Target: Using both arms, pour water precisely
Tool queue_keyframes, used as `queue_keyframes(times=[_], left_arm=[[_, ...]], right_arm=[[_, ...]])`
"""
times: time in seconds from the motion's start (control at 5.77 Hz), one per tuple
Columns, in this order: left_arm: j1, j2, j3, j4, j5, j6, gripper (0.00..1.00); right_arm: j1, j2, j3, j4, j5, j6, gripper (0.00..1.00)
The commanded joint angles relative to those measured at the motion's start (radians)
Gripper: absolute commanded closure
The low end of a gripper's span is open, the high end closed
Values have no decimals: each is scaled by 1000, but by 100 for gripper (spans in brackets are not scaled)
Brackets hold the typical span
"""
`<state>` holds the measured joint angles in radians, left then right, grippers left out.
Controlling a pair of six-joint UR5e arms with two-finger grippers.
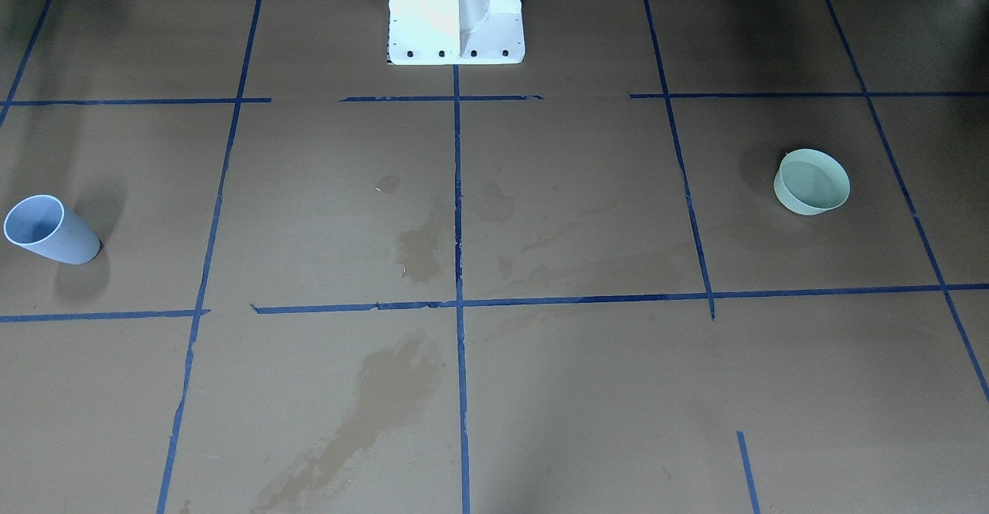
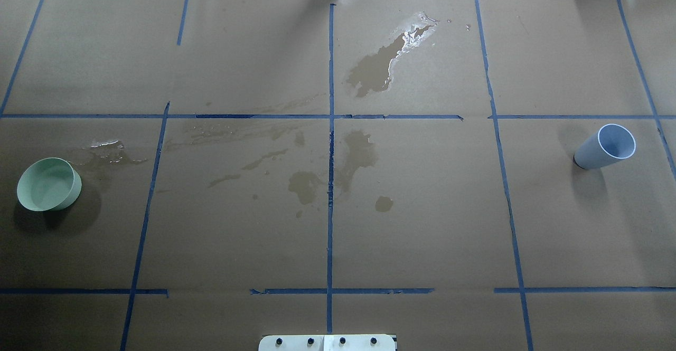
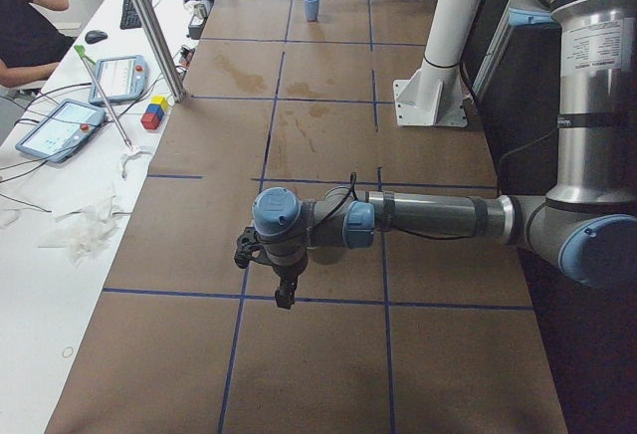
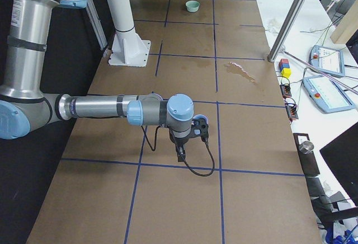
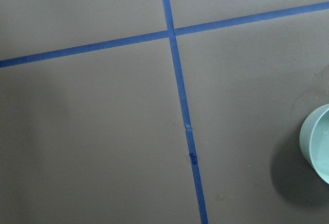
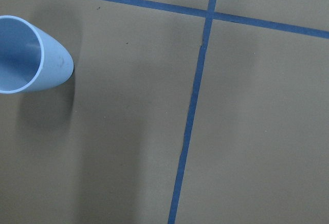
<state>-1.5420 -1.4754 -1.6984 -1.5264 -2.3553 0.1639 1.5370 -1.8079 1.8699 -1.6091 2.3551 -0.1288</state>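
The left hand hangs fingers-down over the tabletop, and the right hand does likewise. Only the side views show them, so I cannot tell how far open either is, though neither appears to carry anything. The left arm and right arm each reach out level from the robot, wrists bent downward. The water seems to sit in the green bowl, well apart from the blue cup. Wet patches mark the paper. So shallow and wide a bowl would likely slosh if tilted fast, and damp paper may let either vessel slide.
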Motion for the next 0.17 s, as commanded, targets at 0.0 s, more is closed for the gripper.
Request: queue_keyframes(times=[0.0], left_arm=[[-1, 0, -3, 6, 2, 0, 0]], right_arm=[[0, 1, -2, 0, 1, 1, 0]])
